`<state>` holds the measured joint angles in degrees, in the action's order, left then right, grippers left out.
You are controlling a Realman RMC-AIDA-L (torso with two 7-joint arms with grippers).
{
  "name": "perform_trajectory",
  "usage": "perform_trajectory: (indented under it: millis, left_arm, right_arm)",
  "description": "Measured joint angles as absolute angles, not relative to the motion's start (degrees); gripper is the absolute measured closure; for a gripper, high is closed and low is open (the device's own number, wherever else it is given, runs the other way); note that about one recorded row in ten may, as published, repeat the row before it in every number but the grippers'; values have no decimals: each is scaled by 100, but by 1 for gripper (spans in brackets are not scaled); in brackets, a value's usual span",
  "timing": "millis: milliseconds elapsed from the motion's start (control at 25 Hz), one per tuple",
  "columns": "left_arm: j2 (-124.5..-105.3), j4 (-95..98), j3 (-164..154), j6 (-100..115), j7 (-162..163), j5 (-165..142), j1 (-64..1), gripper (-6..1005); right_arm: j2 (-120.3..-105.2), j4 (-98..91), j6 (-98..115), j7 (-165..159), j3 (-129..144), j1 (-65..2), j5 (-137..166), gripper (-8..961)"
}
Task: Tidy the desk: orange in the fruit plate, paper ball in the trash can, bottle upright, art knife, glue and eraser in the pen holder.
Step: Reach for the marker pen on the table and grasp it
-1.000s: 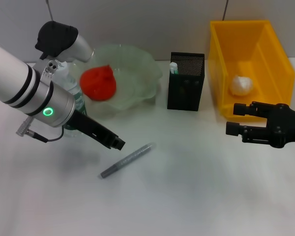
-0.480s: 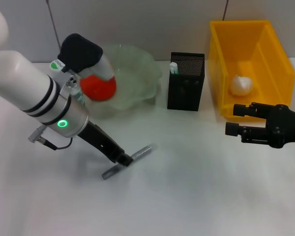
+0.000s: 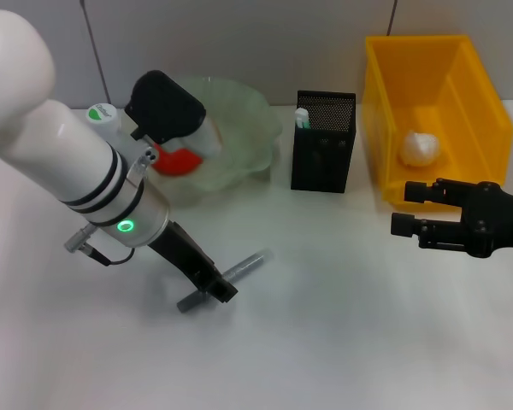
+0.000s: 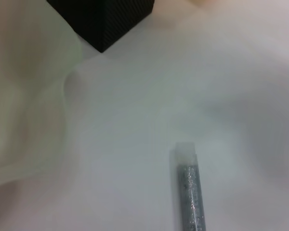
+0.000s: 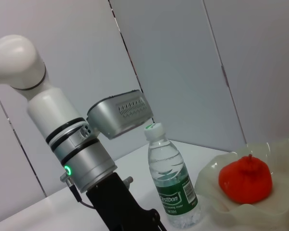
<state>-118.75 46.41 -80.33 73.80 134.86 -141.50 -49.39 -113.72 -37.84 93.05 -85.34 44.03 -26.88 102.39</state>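
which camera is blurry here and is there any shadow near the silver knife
Left wrist view is soft throughout: the art knife and pen holder have fuzzy edges. Head view is sharper, with a faint shadow on the table under the left hand. Right wrist view is crisp on the bottle.

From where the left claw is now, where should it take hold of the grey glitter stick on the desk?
Grip the grey stick near its middle, coming straight down from above. It lies flat and slanted on the desk, so set the fingers across its narrow width. The left claw is already down near its middle.
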Motion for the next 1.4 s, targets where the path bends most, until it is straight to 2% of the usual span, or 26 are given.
perform_trajectory:
  millis: [440,760,1000,1400]
  left_arm:
    - [-11879,4532,-8427,7215,13468,-14155,-5046,416]
    - [-11906,4525,-8639,7116,13490,-14283,-5089,458]
    - [-11909,4525,-8795,6980,13492,-14296,-5089,620]
    - [-11909,4526,-8895,6903,13504,-14314,-5090,612]
  right_arm:
    - [-11372,-3779,9227,-8534,4419,-2698,10239,180]
    - [-11372,-3779,9227,-8534,4412,-2707,10239,181]
    - [-11372,-3779,9228,-8534,4412,-2707,10240,181]
    - [-11372,-3779,9229,-8537,4412,-2707,10239,182]
